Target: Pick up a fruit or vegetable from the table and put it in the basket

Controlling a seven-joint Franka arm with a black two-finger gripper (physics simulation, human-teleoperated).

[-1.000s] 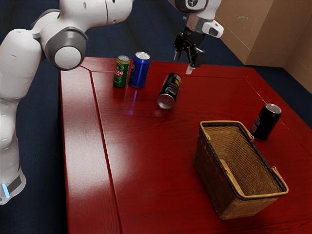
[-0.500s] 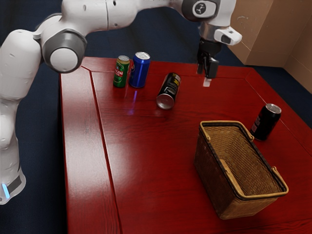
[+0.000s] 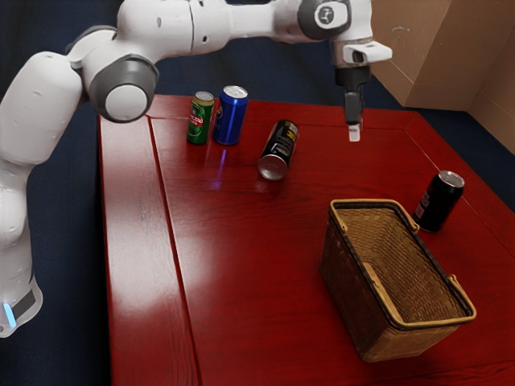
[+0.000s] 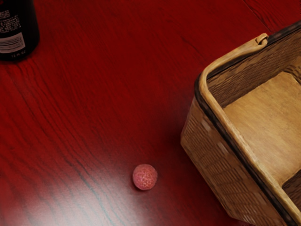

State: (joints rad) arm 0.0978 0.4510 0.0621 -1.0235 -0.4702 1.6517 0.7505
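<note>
Lining up for pick, likely: round pinkish fruit [image 4: 145, 177] on worktop [image 3: 233, 241], outside basket [image 3: 344, 281], near its wall. Fruit below raised jaws, on their side of basket; standing black can [image 3: 438, 203] farther off. Can't tell if jaws open or closed.

Wrist view: basket [image 4: 218, 162] cut off by the edge, upright black can [image 4: 19, 26] likewise, its fine print too small to read. Exterior view: tabletop [image 3: 249, 281] runs past the lower edge.
</note>
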